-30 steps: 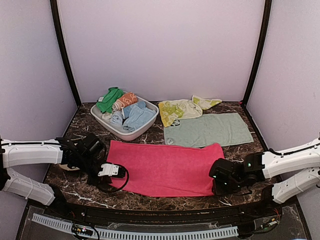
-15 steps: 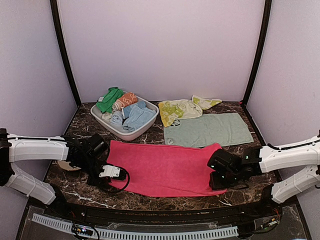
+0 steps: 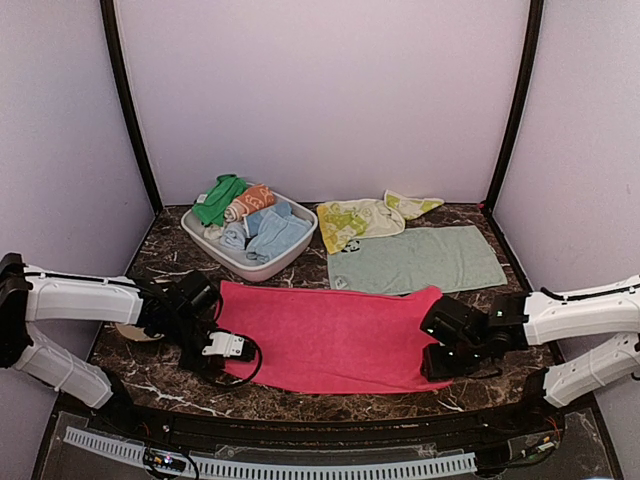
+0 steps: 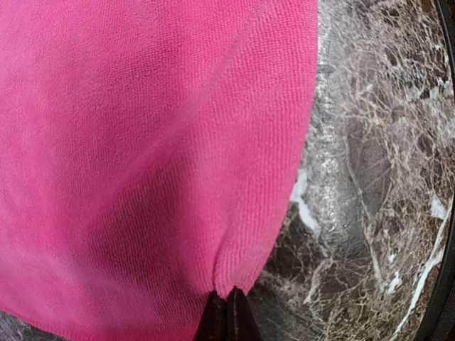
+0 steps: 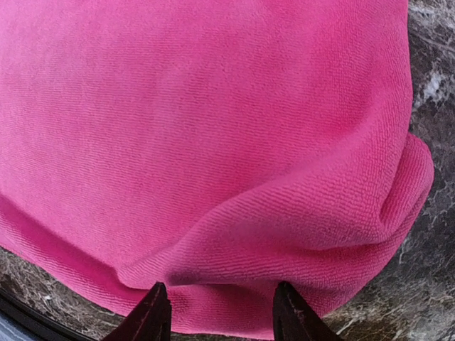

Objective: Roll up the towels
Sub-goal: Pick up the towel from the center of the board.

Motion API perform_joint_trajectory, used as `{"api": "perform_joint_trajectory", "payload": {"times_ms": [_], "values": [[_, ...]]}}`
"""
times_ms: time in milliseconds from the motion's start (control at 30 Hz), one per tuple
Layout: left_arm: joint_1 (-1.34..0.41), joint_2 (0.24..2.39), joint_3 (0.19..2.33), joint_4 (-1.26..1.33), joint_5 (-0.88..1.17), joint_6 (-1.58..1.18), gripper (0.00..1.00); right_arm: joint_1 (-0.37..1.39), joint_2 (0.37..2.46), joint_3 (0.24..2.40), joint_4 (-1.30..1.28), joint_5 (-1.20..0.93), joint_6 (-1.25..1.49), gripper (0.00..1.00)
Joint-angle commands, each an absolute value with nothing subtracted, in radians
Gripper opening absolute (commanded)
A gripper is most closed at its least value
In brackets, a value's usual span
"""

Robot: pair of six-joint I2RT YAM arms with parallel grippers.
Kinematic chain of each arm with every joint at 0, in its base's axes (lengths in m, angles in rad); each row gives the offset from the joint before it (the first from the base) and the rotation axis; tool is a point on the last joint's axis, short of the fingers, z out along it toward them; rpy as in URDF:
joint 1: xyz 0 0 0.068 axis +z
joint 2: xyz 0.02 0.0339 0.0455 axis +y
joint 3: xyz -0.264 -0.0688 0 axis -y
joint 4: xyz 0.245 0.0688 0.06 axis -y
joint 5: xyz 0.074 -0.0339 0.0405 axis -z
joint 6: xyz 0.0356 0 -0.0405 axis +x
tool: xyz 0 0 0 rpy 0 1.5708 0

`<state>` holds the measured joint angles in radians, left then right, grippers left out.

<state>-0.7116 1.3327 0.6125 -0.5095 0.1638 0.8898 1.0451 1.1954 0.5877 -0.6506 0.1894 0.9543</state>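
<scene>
Counter (image 3: 150,262): dark brown marble with pale veins, carrying everything below.

Left hand (image 3: 226,346) (image 4: 227,317): fingers pressed together and pinching the near left corner of the hot-pink towel (image 3: 330,335) (image 4: 142,142). In the wrist view the hem narrows straight down into the closed tips.

Basin (image 3: 200,236): white, beyond the left hand toward the back wall. It holds green, orange and pale blue cloths, some of them rolled.

Hot-pink towel: plain, with a fine looped weave, lying lengthwise between the two hands. Most of it is flat. The end at the right hand (image 3: 445,355) (image 5: 220,316) is pushed up into a thick rounded fold (image 5: 298,213), with bare counter showing past its edge.

Yellow-lime towel (image 3: 360,218): patterned and crumpled, well beyond both hands near the back wall, lying against the far left corner of the pale mint towel (image 3: 425,260).

Pale mint towel: spread flat beyond the right hand. Its near edge is just beside the pink towel's far right corner; whether they touch cannot be told.

Right hand: fingers (image 5: 153,316) held apart, gripping nothing. Both tips rest low at the base of the pink fold, which fills the space just ahead of them.
</scene>
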Motion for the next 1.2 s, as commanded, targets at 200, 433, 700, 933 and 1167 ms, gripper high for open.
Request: {"api": "perform_joint_trajectory", "payload": {"times_ms": [200,433,700,933,1167], "values": [[-0.716,1.181,0.689,-0.751,0.296,0.879,0.00,1.037,1.099,0.553,-0.797,0.218,1.007,0.51],[-0.716,1.109,0.705,-0.865,0.299,0.860,0.00,1.037,1.168,0.554,-0.737,0.215,0.995,0.52],[-0.702,1.145,0.613,-0.736,0.177,0.856,0.12,1.016,1.238,0.563,-0.676,0.211,0.960,0.53],[-0.701,1.159,0.659,-0.741,0.255,0.841,0.39,1.008,1.261,0.635,-0.678,0.186,0.922,0.14],[-0.702,1.193,0.696,-0.753,0.310,0.844,0.36,0.984,1.307,0.762,-0.753,0.181,0.870,0.05]]}}
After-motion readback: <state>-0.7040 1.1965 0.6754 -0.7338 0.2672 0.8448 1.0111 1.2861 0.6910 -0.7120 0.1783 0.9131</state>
